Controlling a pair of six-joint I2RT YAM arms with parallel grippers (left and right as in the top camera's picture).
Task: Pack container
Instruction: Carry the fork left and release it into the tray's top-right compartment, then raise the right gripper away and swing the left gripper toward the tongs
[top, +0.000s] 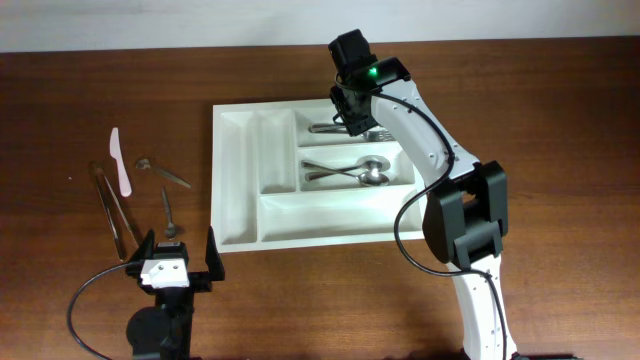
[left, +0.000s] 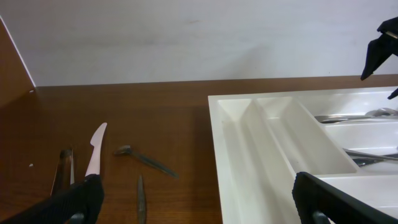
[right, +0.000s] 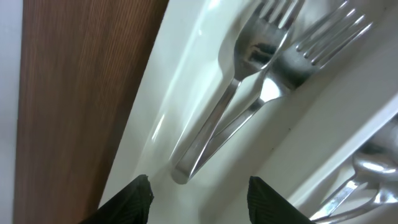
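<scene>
The white cutlery tray (top: 235, 180) sits mid-bench, nearer the far edge. The right gripper (top: 352, 110) hangs over its far long compartment, jaws spread and empty, with two forks (right: 249, 106) lying beneath (that placement looks finished). The left gripper (top: 180, 255) sits wide open by the near edge, holding nothing. Loose toward the left edge are a white plastic knife (top: 120, 160), tongs (top: 112, 205) and two spoons (top: 165, 174). Next, I'd say, the left arm reaches forward and pinches one by its handle.

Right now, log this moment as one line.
phase: packing | right gripper: open over forks in container | left gripper: open, empty | white knife: on table
</scene>
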